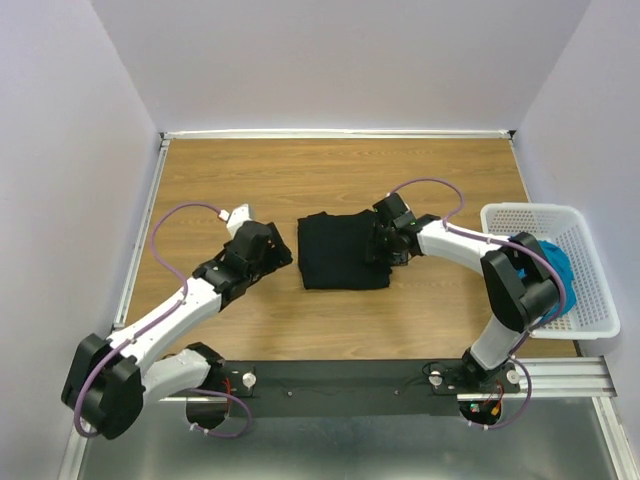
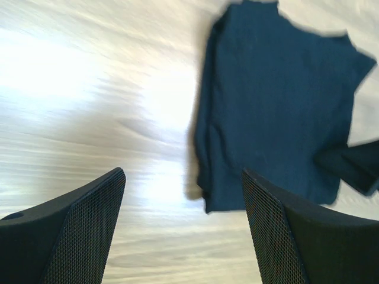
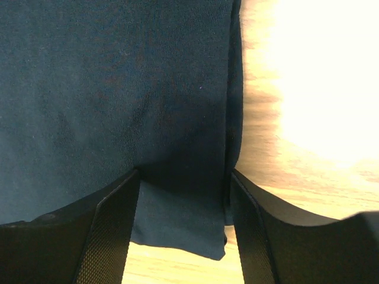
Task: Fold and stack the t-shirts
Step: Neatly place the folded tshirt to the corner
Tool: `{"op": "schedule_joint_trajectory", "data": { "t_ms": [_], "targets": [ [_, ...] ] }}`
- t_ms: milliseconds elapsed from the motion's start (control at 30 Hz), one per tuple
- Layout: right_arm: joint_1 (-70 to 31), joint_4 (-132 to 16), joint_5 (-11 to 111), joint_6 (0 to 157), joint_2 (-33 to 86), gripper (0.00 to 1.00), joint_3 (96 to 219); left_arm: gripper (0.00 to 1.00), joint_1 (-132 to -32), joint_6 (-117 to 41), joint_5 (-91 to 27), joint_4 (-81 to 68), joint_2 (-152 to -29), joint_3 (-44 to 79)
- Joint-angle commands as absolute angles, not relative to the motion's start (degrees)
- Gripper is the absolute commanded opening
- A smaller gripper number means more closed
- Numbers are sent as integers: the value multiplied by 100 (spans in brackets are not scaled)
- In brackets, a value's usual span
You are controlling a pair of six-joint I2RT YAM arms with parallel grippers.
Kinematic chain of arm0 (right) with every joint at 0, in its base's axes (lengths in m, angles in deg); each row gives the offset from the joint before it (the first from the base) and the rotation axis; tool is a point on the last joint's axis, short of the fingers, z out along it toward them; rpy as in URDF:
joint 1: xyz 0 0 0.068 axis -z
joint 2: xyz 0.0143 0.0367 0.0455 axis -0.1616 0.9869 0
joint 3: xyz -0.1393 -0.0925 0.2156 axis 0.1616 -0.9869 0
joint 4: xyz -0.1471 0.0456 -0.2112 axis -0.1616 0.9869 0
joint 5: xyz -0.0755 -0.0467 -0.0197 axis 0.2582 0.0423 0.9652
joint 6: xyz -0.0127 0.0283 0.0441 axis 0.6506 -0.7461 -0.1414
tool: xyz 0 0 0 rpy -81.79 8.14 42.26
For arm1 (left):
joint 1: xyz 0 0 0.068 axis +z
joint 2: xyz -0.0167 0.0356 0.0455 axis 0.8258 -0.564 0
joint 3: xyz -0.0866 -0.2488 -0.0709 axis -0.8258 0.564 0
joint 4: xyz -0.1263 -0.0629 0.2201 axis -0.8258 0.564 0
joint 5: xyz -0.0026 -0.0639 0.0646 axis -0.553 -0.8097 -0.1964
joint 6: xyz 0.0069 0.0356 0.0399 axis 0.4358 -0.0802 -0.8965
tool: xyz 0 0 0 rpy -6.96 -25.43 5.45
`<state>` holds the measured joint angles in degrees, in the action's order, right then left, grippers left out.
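On the middle of the wooden table [image 1: 250,180], the black t-shirt [image 1: 343,251] was seen folded into a neat square. Its right edge was straddled by the right gripper [image 3: 185,174], whose jaws were spread and not pinching. Near its left side, the left gripper [image 2: 183,177] was held wide apart with nothing in it. The teal t-shirt [image 1: 555,262] was bunched in the white basket [image 1: 530,208], not yet folded or stacked.
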<state>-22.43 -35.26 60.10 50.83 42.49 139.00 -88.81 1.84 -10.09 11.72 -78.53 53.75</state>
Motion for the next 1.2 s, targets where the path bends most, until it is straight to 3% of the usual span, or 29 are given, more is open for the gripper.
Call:
{"op": "schedule_joint_trajectory", "data": {
  "t_ms": [0, 133, 167, 200, 233, 333, 633, 767, 1167],
  "targets": [
    [-2419, -3411, 6300, 4978, 4624, 67, 14059, 87, -8687, -245, 44, 1667, -7288, 5177],
    [-2428, -3306, 6721, 4969, 4835, 55, 14129, 87, -8423, -570, 265, 1667, -6849, 5151],
    [-2428, -3236, 6870, 4987, 4861, 43, 14155, 87, -8380, -622, 274, 1667, -6778, 5116],
    [-2428, -3209, 7185, 5057, 4923, 38, 14260, 87, -8301, -754, 248, 1685, -6691, 5037],
    [-2428, -3122, 7345, 5136, 4949, 23, 14322, 87, -8274, -798, 256, 1702, -6664, 4993],
    [-2296, -2955, 8013, 5496, 5116, 1, 14716, 87, -8239, -895, 440, 1781, -6532, 4879],
    [-961, -2910, 9621, 6928, 5678, 1, 16052, 87, -8194, -1159, 652, 2045, -5978, 4878],
    [-382, -3024, 10744, 7840, 6493, 0, 17063, 87, -8194, -1168, 599, 2151, -5846, 4913],
    [805, -3982, 11240, 9548, 8332, 0, 19664, 86, -8194, -528, -103, 2845, -5486, 4860]
  ]
}}
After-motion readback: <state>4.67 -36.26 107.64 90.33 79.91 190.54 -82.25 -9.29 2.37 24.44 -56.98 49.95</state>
